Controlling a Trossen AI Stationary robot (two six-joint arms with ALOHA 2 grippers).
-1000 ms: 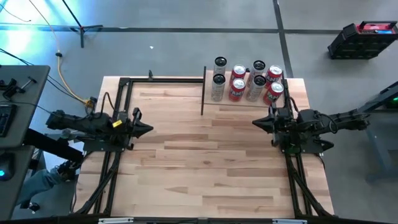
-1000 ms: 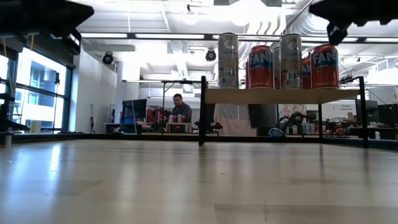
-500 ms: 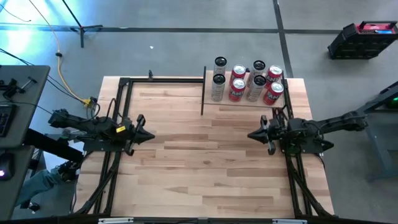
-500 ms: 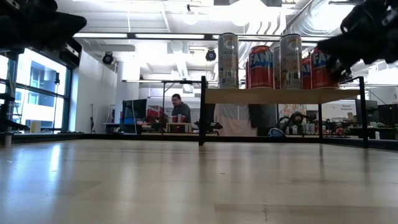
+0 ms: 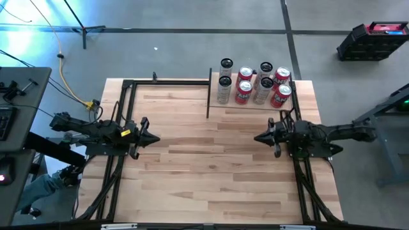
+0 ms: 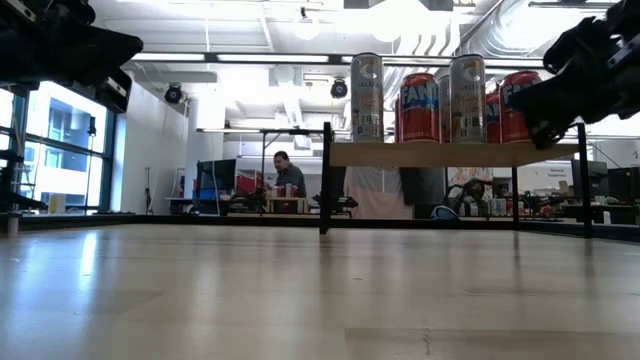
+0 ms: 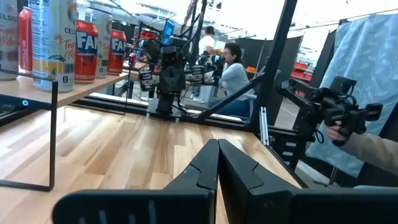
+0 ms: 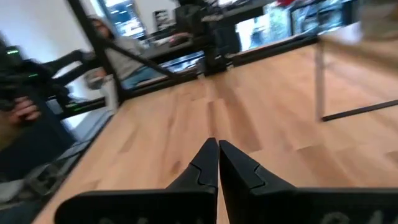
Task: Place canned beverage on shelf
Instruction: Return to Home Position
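Left tool [image 5: 157,138] and right tool [image 5: 256,138] hover closed; cans [image 5: 243,93] fill shelf [image 6: 430,154].

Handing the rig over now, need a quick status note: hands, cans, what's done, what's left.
Left hand: shut, empty, above the table's left side, pointing inward.
Right hand: shut, empty, above the right side, just in front of the shelf.
Shelf: at the table's back right, with four white cans and four red cans upright in two rows.
Done: all visible cans are on the shelf; none on the tabletop.
Left: probably only parking both arms.
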